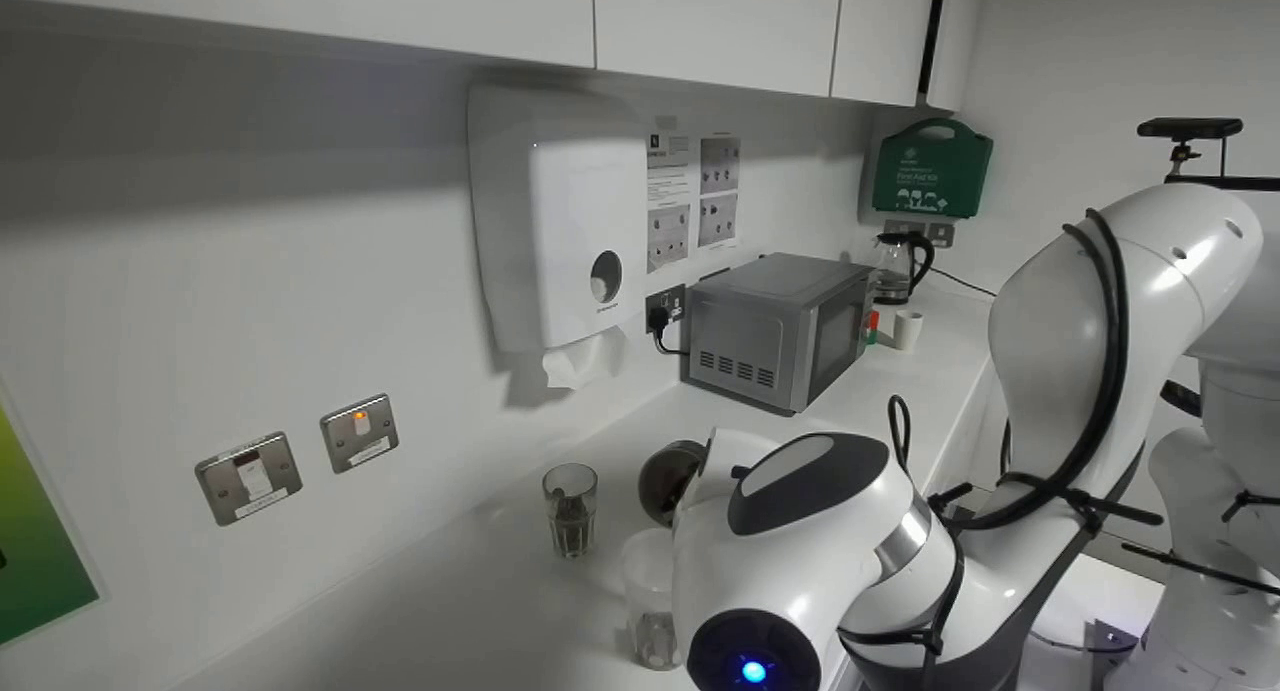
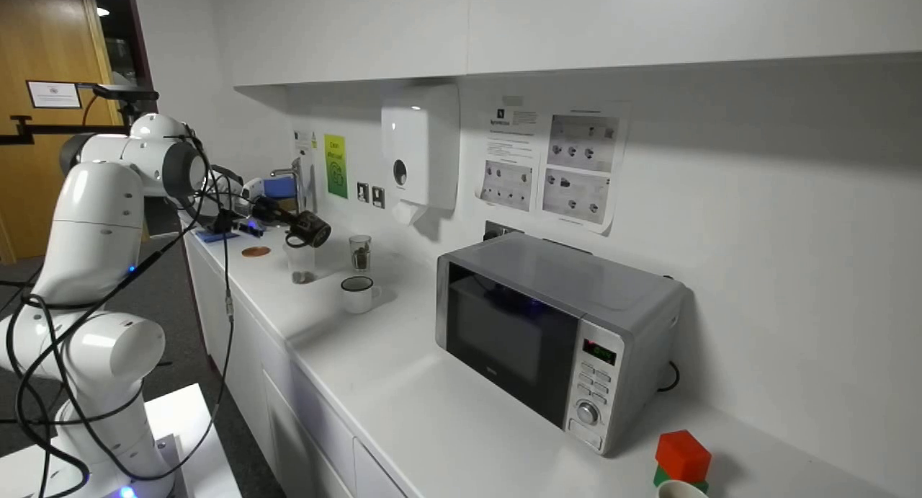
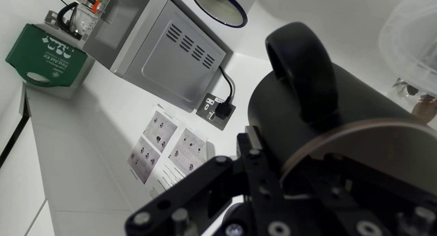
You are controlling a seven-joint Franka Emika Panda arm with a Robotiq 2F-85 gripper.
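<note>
A dark grey mug (image 3: 293, 92) with a black handle is held tilted on its side above the counter. My gripper (image 3: 278, 161) is shut on its wall: one finger lies along the outside, the other reaches inside the rim. In an exterior view the dark mug (image 2: 310, 229) hangs over the rim of a clear plastic cup (image 2: 297, 261), which has something small at its bottom. The arm hides the gripper in an exterior view, where only part of the mug (image 1: 668, 483) shows. Beside the plastic cup stands a drinking glass (image 1: 571, 511) with something dark in it.
A white mug with a dark rim (image 2: 357, 296) stands nearby on the counter. Further along are a grey microwave (image 2: 533, 325), red and green blocks (image 2: 683, 456) and a kettle (image 1: 897, 269). A towel dispenser (image 1: 560, 221) juts from the wall under the cupboards. A brown disc (image 2: 256, 251) lies near the edge.
</note>
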